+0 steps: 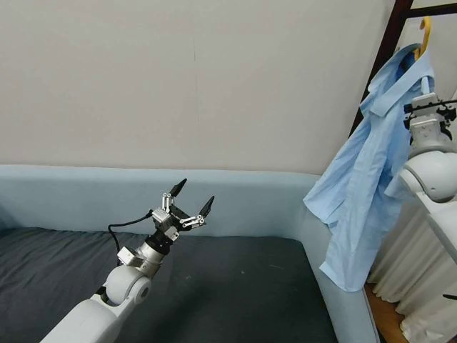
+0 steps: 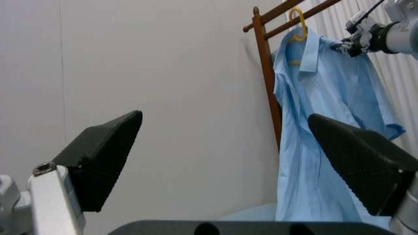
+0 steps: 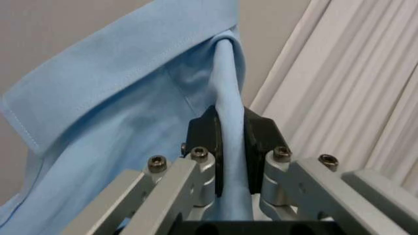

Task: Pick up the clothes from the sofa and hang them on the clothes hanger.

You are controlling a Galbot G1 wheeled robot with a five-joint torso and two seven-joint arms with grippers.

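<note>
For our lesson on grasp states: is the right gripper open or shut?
Shut: jaws of the right gripper clamp a fold of the blue shirt. The left gripper hangs open.

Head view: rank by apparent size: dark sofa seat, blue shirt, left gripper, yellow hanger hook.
1. dark sofa seat
2. blue shirt
3. left gripper, open; it sits nearer the camera, which inflates it
4. yellow hanger hook, partly hidden by the collar
</note>
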